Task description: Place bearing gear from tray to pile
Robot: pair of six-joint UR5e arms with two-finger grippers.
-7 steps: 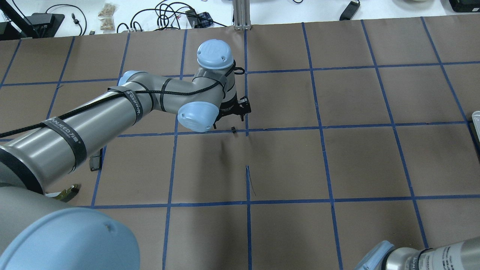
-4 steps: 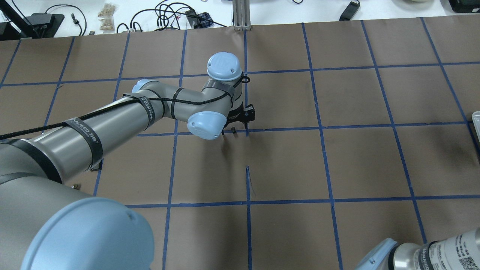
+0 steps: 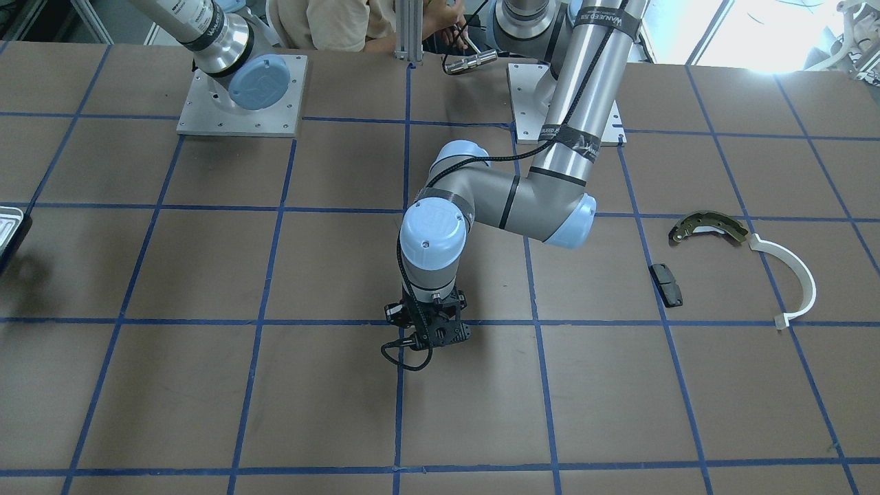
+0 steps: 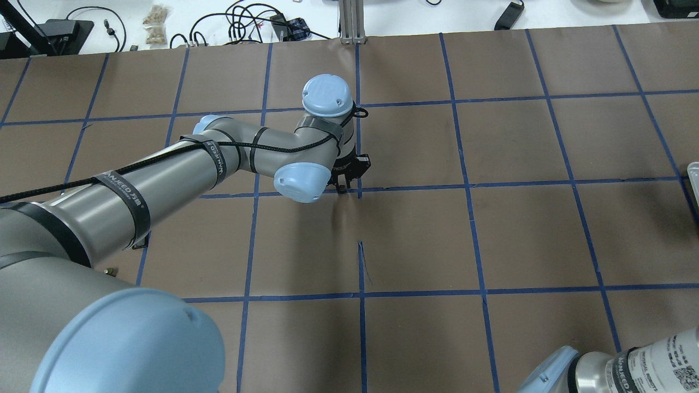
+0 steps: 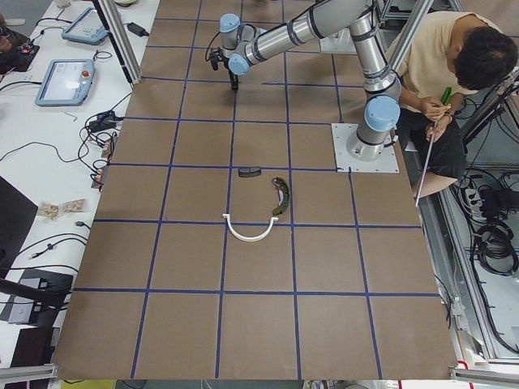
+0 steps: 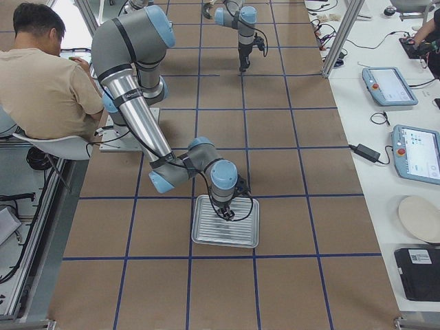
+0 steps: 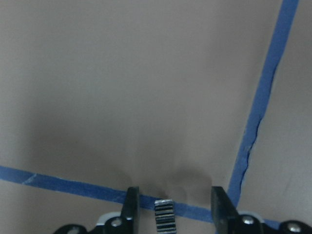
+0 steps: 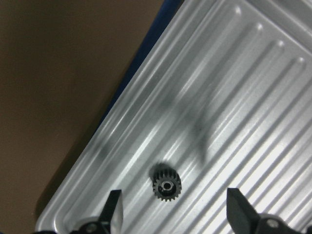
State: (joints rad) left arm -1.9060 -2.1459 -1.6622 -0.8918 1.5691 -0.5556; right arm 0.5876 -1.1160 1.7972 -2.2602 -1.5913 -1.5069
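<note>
A small black bearing gear point(image 8: 166, 185) lies in the ribbed silvery tray point(image 8: 234, 97), near its corner. My right gripper point(image 8: 176, 214) is open and hovers just above that gear; it also shows over the tray point(image 6: 206, 237) in the exterior right view. My left gripper point(image 7: 174, 214) is open at the table's middle, low over a blue tape line. A second small toothed gear point(image 7: 164, 218) sits between its fingers, untouched. The pile lies apart, a brake shoe point(image 3: 708, 227), a white arc point(image 3: 797, 275) and a black pad point(image 3: 666, 284).
The table is brown paper with a blue tape grid. The tray's edge shows at the overhead view's right border point(image 4: 693, 174). A seated person point(image 6: 48, 75) is beside the robot's base. Cables and tablets lie on the white bench beyond the far edge.
My left arm has moved a little right and its gripper has come down around the small gear on the tape line. The right arm has shifted slightly.
</note>
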